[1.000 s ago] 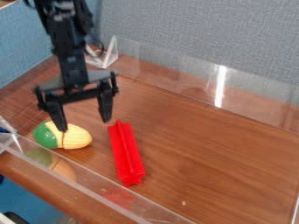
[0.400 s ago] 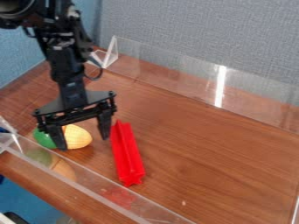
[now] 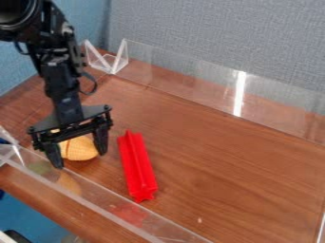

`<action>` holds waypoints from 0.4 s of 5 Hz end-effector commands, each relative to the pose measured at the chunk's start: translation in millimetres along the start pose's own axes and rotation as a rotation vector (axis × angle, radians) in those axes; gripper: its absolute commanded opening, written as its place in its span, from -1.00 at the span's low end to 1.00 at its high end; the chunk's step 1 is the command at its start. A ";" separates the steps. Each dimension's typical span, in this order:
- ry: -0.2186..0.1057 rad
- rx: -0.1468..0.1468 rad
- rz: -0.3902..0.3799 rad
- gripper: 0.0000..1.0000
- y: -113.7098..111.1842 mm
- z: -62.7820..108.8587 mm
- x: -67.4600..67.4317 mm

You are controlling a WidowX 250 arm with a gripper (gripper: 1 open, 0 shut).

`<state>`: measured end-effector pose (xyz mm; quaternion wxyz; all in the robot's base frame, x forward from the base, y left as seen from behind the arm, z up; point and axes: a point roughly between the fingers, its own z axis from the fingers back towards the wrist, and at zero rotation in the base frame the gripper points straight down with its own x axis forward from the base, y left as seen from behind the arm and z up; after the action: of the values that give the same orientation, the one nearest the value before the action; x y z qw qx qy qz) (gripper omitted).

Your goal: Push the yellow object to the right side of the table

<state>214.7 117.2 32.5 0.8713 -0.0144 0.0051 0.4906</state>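
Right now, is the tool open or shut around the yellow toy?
Open. The tool points down with its two fingers spread wide, one on each side of the yellow toy. Cannot tell whether either finger touches it.

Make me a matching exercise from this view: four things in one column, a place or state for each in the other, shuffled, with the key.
Things
1. yellow object
2. red bar
3. pincer
4. table

Descriptions
A. lies flat just right of the yellow toy in the picture
B. open, pointing down, one finger each side of the toy
C. brown wood-grain, edged by low clear walls
D. sits near the left front corner, between two black fingers

Pairs: 1-D, 2-A, 3-B, 4-C
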 end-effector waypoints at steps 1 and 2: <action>-0.038 -0.014 0.001 1.00 1.7 7.8 5.3; -0.040 -0.010 -0.007 1.00 5.4 6.2 1.9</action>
<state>210.1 116.1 28.3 0.8755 -0.0102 0.0059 0.4830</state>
